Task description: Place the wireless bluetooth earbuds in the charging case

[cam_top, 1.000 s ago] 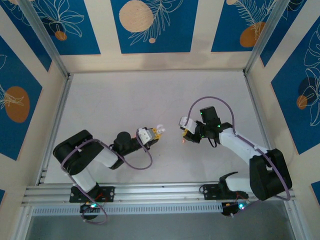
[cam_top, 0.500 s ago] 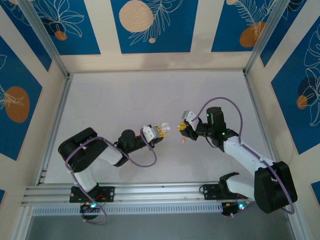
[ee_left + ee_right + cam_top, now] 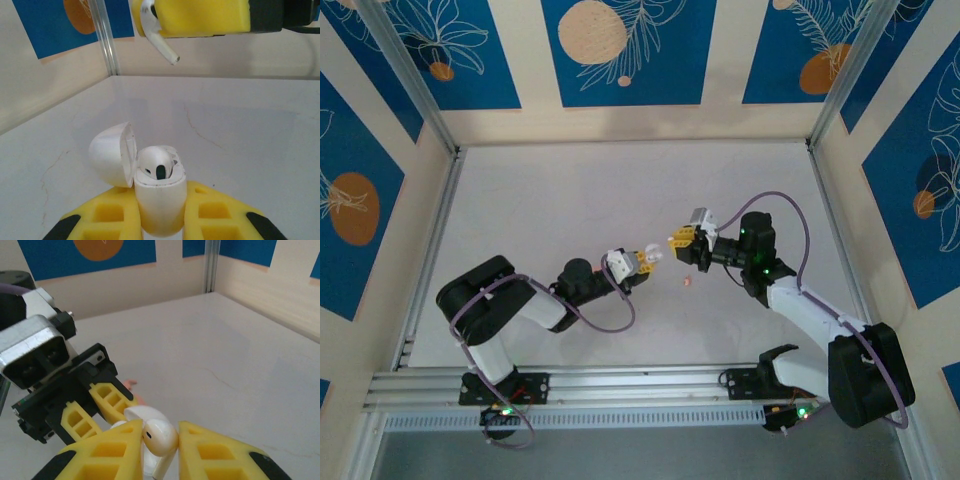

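1. Left claw [image 3: 642, 262]: jaws clamped on the lower body of the case [image 3: 160, 207], which sits upright between the yellow fingers.
2. Case is white. Its lid [image 3: 111, 161] is hinged open and hangs off the case's left side in the left wrist view. First earbud [image 3: 159, 162] is seated in the case's open mouth.
3. Right claw [image 3: 680, 240]: just right of the case in the top view, above its open mouth and apart from it. Its jaws are pinched on the second earbud [image 3: 159, 436], bud end between the pads, stem slanting down toward the case.
4. Pink speck [image 3: 686, 281]: on the table [image 3: 570, 200], right of the case and nearer the arm bases, apart from both claws.
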You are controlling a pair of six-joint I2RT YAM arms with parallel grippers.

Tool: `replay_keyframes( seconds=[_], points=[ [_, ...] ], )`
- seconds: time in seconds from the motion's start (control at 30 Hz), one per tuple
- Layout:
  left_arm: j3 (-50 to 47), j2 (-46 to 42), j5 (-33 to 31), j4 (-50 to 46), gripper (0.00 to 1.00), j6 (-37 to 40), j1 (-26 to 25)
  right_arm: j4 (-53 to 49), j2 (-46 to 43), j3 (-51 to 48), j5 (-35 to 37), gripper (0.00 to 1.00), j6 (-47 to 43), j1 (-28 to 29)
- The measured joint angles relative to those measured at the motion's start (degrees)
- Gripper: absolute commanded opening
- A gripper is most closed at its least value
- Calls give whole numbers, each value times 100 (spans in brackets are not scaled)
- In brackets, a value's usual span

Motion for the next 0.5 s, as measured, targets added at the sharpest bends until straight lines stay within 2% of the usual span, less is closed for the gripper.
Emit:
replay_keyframes(
  seconds=[0.23, 0.5],
  points=[
    [103, -140, -2, 2, 12, -168, -57, 769, 24, -96, -129, 22, 660, 94],
    [168, -317, 0, 11, 12, -278, -66, 1237, 339, -96, -131, 22, 994, 282]
  ],
)
